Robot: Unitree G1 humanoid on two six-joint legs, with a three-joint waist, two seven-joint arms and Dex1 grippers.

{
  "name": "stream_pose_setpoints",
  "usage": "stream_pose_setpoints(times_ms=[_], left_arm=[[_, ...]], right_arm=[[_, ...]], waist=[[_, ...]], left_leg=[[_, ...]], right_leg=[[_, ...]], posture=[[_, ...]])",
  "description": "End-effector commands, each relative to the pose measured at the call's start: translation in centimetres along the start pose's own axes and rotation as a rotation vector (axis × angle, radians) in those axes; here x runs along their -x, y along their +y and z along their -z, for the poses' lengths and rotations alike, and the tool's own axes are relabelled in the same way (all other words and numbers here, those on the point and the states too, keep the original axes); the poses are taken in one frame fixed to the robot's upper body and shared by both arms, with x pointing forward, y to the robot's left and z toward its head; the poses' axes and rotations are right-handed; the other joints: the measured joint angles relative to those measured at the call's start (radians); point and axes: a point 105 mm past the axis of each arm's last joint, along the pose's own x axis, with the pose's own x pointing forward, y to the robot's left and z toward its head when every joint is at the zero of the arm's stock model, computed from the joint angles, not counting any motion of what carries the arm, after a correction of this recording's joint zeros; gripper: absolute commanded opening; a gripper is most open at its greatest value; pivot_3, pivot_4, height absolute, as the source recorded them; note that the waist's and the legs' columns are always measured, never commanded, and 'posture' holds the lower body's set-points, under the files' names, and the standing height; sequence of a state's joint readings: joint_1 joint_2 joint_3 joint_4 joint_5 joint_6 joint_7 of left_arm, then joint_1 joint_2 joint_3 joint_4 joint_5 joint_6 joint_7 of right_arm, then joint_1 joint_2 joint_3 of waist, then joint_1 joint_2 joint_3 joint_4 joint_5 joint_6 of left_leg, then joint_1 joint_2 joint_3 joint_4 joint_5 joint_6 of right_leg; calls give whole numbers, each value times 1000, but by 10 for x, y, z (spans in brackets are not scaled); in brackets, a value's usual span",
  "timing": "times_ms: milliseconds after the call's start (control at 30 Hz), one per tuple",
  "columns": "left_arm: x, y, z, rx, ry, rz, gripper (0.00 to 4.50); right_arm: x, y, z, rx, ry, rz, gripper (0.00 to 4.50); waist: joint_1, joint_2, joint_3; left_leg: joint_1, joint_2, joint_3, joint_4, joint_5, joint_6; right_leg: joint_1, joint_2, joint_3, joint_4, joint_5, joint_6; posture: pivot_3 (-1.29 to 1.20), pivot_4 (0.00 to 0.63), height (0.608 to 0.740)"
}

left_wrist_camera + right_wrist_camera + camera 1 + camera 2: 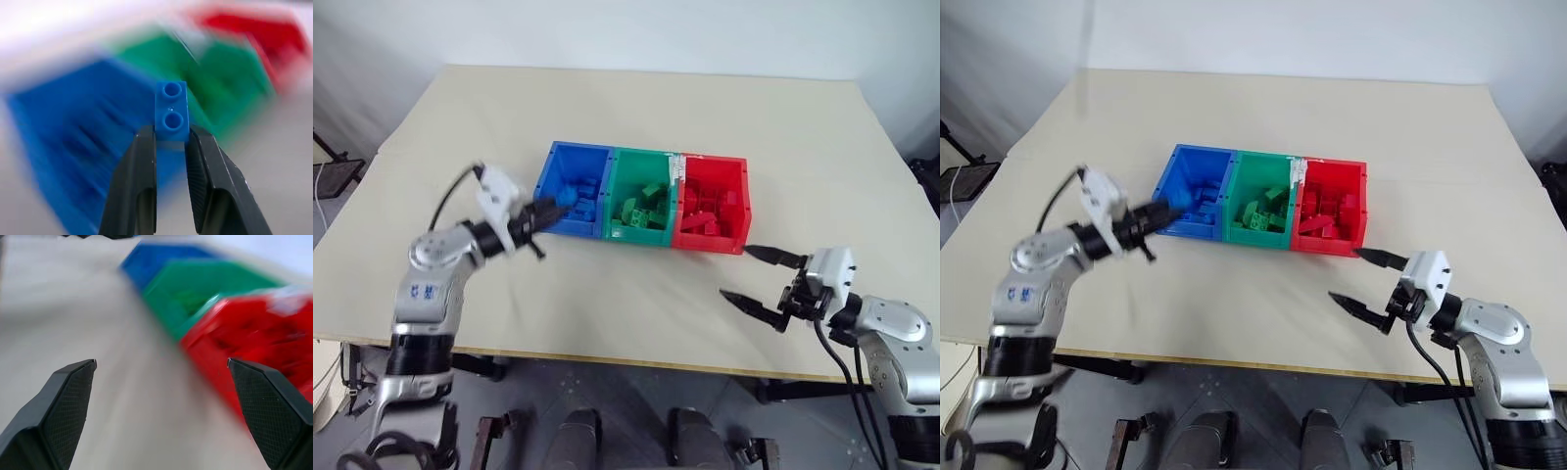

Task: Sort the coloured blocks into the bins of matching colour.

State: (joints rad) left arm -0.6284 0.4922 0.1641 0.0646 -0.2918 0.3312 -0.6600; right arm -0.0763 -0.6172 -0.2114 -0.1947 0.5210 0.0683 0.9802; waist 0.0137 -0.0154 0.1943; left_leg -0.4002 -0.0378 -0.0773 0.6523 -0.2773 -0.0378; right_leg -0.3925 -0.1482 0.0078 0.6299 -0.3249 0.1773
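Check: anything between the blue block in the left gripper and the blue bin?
Nothing visible. The left gripper holds the blue block right at the blue bin's near wall; only that wall remains to clear.

Three joined rectangular plastic bins stood in a row near the middle of the flat beige table (636,108): the blue bin (570,164) on the left, the green bin (639,172) between, the red bin (729,184) on the right. Small studded plastic bricks lay inside each bin. The left gripper (551,209) hung at the blue bin's front left corner, a small blue studded brick (171,111) clamped between its fingers. The right gripper (759,277) stood over the table just in front of the red bin's right corner, apart from it.
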Motion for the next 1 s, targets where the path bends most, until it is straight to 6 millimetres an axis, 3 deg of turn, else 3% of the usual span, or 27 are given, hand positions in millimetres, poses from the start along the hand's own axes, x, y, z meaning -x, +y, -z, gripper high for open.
stream_pose_setpoints(times_ms=[33, 200, 300, 433, 567, 700, 833, 900, 1000], left_arm=[[-13, 13, -1, 11, 5, -62, 461], [-28, 23, 17, 48, 70, -78, 461], [-31, 21, 22, 65, 96, -38, 1495], [-23, 16, 4, 45, 2, -7, 2787], [10, 11, 12, -24, 30, 23, 4050], [75, -3, 24, -30, 105, 91, 4050], [132, -15, 35, -80, 243, 120, 4050], [147, -13, 36, -65, 270, 78, 4050], [154, -13, 36, -51, 277, 57, 4050]], right_arm=[[1, -4, -17, 28, -72, 87, 4500], [-4, -5, -21, 42, -105, 120, 4500], [-5, -4, -22, 51, -101, 104, 4500], [-8, -1, -21, 48, -93, 69, 4500], [-12, 2, -19, 40, -84, 19, 4500], [-16, -4, -11, 38, -56, -29, 4500], [-14, -6, 6, 51, 18, -141, 4500], [-14, -8, 10, 54, 35, -176, 4500], [-15, -10, 12, 58, 35, -191, 4500]], waist=[[0, 0, 0], [-12, 0, 0], [-15, 0, 0], [-16, 0, 0], [-27, 0, 0], [-51, 0, 0], [-40, 0, 0], [-28, 0, 0], [-7, 0, 0]], left_leg=[[0, 0, 0, 0, 0, 0], [0, 0, 1, -1, 0, 0], [0, 0, 1, -1, 0, 0], [0, 0, 1, -2, 0, 0], [0, 0, 1, -3, 0, 0], [1, 1, 2, -5, 0, 0], [1, 2, 1, -4, 0, 0], [1, 1, 1, -4, -1, 1], [2, 1, 1, -4, -1, 1]], right_leg=[[0, 0, 0, 1, 0, 0], [0, 0, 0, 2, 0, 0], [-1, 0, 0, 2, 0, 0], [-1, 0, 0, 2, 0, 0], [-1, 0, 1, 2, 0, 0], [-1, 0, 1, 1, 0, 0], [-1, 0, 1, -1, 0, -1], [0, -1, 1, -4, 0, -1], [1, -1, 1, -3, 0, -1]], posture=[[0, 150, 740], [0, 150, 740], [0, 150, 740], [0, 150, 740], [0, 150, 740], [0, 150, 740], [0, 150, 740], [0, 150, 740], [0, 150, 740]])
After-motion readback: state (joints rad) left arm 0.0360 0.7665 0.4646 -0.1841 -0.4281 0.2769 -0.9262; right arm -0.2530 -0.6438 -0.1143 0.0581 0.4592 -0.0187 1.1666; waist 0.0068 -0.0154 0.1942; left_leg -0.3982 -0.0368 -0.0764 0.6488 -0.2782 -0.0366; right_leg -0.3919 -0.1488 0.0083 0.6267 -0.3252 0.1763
